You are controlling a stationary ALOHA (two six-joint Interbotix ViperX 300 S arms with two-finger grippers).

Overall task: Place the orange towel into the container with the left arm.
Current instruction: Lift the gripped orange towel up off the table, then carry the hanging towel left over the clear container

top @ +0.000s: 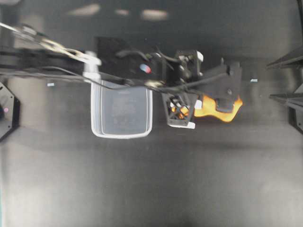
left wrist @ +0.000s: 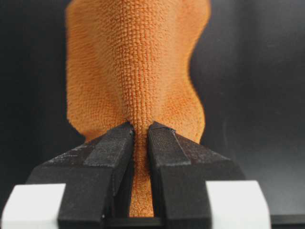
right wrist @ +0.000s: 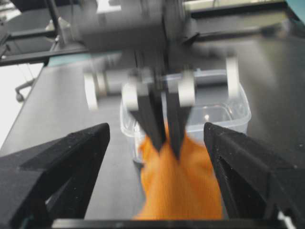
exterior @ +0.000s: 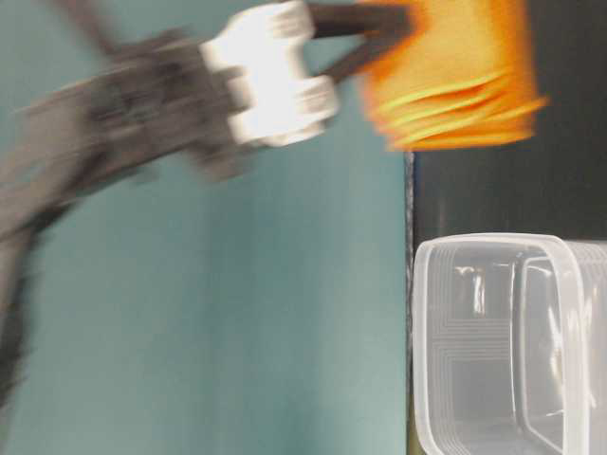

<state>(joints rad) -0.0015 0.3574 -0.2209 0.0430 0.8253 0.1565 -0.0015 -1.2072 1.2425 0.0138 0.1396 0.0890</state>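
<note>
Left pincer [left wrist: 140, 131] clenched on the orange towel [left wrist: 138, 71], towel hanging clear of the table, clear container [top: 121, 112] at nine o'clock of it, right pincer [right wrist: 157, 157] spread wide, holding nothing.

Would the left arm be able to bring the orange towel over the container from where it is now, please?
Probably yes. The left gripper is shut on the orange towel, which hangs lifted off the table. The container stands open-topped beside it, with nothing visible inside or between them.
</note>
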